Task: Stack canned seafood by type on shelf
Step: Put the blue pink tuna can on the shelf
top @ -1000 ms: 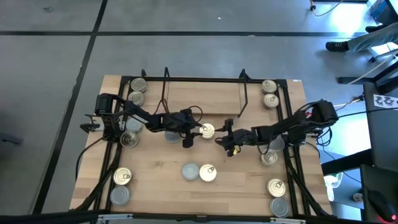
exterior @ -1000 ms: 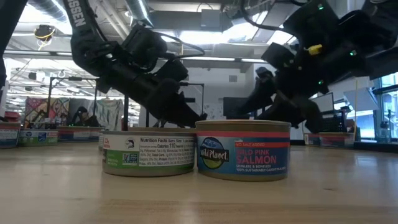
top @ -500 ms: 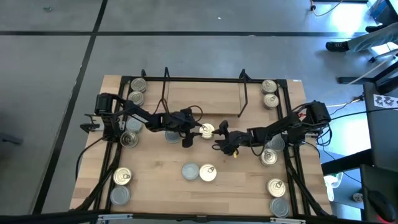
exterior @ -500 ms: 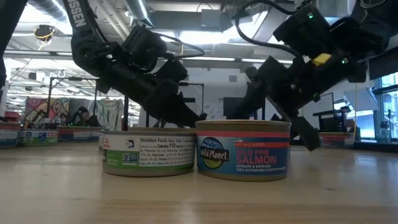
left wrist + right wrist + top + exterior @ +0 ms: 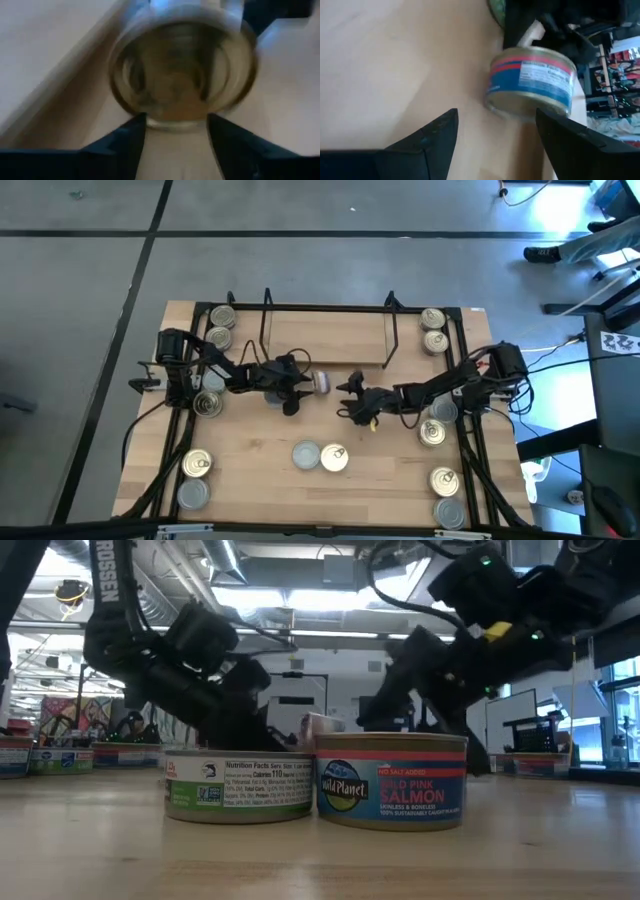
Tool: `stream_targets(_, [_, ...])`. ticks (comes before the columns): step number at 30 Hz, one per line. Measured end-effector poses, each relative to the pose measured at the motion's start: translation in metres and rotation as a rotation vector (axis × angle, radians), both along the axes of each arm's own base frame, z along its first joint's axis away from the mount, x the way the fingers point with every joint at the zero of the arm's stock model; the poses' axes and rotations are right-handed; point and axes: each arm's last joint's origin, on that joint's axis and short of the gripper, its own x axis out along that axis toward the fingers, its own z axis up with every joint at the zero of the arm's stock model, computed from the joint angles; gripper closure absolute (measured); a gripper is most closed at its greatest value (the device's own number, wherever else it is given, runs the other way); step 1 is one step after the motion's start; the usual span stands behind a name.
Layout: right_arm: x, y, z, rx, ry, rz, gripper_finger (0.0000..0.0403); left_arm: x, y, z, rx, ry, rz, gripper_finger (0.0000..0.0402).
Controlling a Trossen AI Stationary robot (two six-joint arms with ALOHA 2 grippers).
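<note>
Your left pincer (image 5: 303, 383) is part open against a red-and-blue tin (image 5: 321, 382), tipped on edge at mid-tabletop (image 5: 250, 460) before the shelf (image 5: 325, 337). Your right pincer (image 5: 348, 395) hangs apart beside it. Expect rigid, slick metal; hold the rim. A front tin (image 5: 391, 781) reads "Wild Planet Salmon".

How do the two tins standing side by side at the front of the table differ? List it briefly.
1. Label: the green tin shows a white nutrition panel; the blue tin has a pink band and reads "salmon".
2. Top, seen from above: the green tin's is plain silver-grey; the blue tin's is paler and has a pull ring.
Shared: both are flat, round and upright, standing close together on the table.
</note>
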Motion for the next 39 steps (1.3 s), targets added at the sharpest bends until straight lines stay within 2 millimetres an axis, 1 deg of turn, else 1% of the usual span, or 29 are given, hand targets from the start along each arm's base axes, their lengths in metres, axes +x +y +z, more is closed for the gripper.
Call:
stream_targets(4, [0.006, -0.008, 0.005, -0.043, -0.004, -0.001, 0.0136, 0.001, 0.0, 0.0, 0.002, -0.004, -0.001, 0.0194])
stream_targets(6, [0.006, -0.009, 0.006, -0.035, -0.005, 0.0, 0.0136, 0.001, 0.0, 0.001, 0.002, -0.006, -0.001, 0.0194])
stream_targets(11, [0.01, -0.008, 0.01, 0.082, -0.061, -0.047, 0.0136, 0.001, 0.0, 0.001, -0.004, -0.011, 0.003, 0.0194])
stream_targets(17, [0.01, -0.013, 0.011, 0.295, -0.14, -0.172, 0.0136, 0.002, -0.001, 0.004, -0.025, -0.03, 0.006, 0.0194])
stream_targets(19, [0.012, -0.017, 0.021, 0.341, -0.196, -0.165, 0.0136, 0.003, -0.003, 0.007, -0.023, -0.041, 0.001, 0.0194])
stream_targets(22, [0.019, -0.027, 0.044, 0.412, -0.288, -0.129, 0.0136, 0.005, -0.003, 0.011, -0.018, -0.056, -0.005, 0.0194])
stream_targets(24, [0.023, -0.039, 0.048, 0.477, -0.287, -0.126, 0.0136, 0.005, -0.002, 0.011, -0.015, -0.057, -0.004, 0.0194])
stream_targets(28, [0.027, -0.059, 0.04, 0.678, -0.214, -0.117, 0.0136, 0.005, -0.002, 0.011, -0.013, -0.062, -0.004, 0.0194])
stream_targets(31, [0.026, -0.059, 0.031, 0.785, -0.149, -0.086, 0.0136, 0.006, -0.003, 0.012, -0.013, -0.066, -0.007, 0.0194])
stream_targets(34, [0.027, -0.055, 0.028, 0.805, -0.122, -0.062, 0.0136, 0.006, -0.004, 0.013, -0.015, -0.074, -0.011, 0.0194])
stream_targets(39, [0.027, -0.055, 0.022, 0.779, -0.101, -0.116, 0.0136, 0.015, -0.012, 0.018, -0.015, -0.093, -0.028, 0.0194])
